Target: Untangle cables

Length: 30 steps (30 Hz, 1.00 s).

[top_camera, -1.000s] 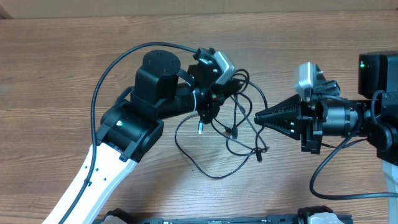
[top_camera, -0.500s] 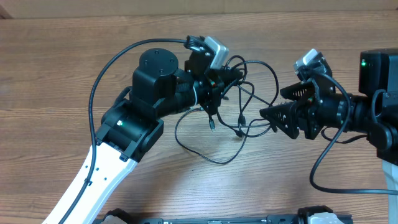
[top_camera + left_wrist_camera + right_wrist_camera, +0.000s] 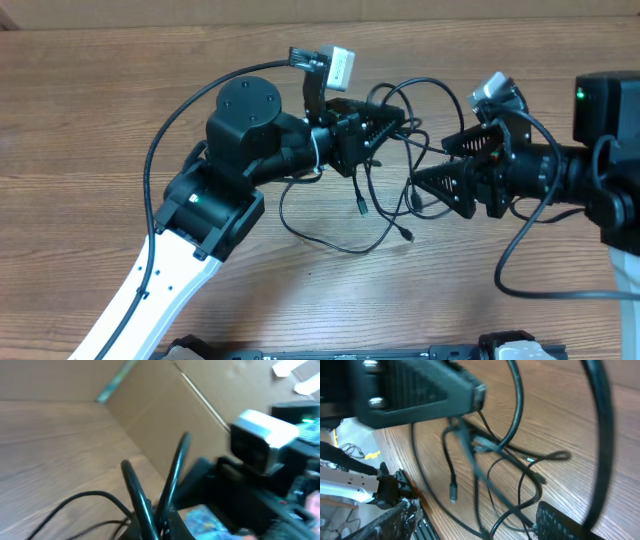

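Observation:
The cables [image 3: 352, 232] are thin black cords hanging in loose loops over the wooden table [image 3: 90, 120], with small plug ends dangling [image 3: 358, 208]. My left gripper [image 3: 388, 122] is shut on a bunch of them and holds them up. In the left wrist view, blurred cable strands [image 3: 142, 502] rise from the jaws. My right gripper [image 3: 432, 165] faces it from the right, open. Several strands pass between its fingers [image 3: 559, 522] without being pinched. The right wrist view shows a hanging plug [image 3: 453, 492] and crossing loops [image 3: 520, 475] below the left gripper [image 3: 420, 390].
Thicker black arm cables [image 3: 165, 125] arc over the left arm and loop under the right arm [image 3: 510, 270]. A cardboard wall [image 3: 165, 415] stands along the table's far edge. The right arm's base [image 3: 605, 110] sits at the right edge.
The right gripper has gone from shut to open and tilted. The left gripper has moved up with the cables.

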Available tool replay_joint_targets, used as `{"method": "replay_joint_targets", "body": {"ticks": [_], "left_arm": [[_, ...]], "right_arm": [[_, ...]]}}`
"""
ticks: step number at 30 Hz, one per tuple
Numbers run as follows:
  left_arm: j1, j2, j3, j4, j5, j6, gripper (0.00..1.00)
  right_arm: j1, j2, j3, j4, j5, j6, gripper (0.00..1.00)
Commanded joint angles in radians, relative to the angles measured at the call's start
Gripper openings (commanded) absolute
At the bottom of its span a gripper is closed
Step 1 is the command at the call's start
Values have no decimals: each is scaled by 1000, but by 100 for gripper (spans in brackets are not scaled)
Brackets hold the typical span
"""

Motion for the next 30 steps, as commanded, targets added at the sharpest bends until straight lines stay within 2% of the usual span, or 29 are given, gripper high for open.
{"method": "replay_joint_targets", "body": {"ticks": [1,4,7,9,10,13,16,18,19,22,25,27,30], "left_arm": [[-49,-3,10,35,58,-47,4],[-68,-3,10,45,56,-47,4],[-69,-3,10,48,56,-47,4],[-63,-3,10,51,48,-43,33],[-57,-3,10,50,48,-36,36],[10,-3,10,50,117,-21,64],[146,-4,10,50,378,58,78],[207,-4,10,50,480,78,82],[278,-4,10,50,566,78,89],[386,-4,10,49,682,119,91],[398,-4,10,29,732,203,81],[379,-4,10,-19,719,277,80],[320,-4,10,-123,607,345,83]], "right_arm": [[35,18,16,13,-25,-54,75],[49,21,16,34,-26,-62,63],[49,21,16,36,-26,-69,4],[48,21,16,29,-26,-69,4],[48,21,16,26,-26,-69,4],[47,21,16,23,-25,-69,4],[47,21,16,38,-22,-69,4],[47,21,16,45,-14,-69,4],[47,21,16,53,-1,-69,4],[47,21,16,58,0,-69,4],[47,21,16,69,-3,-69,4],[47,21,16,76,-24,-69,4],[47,21,16,79,-44,-69,4]]}}
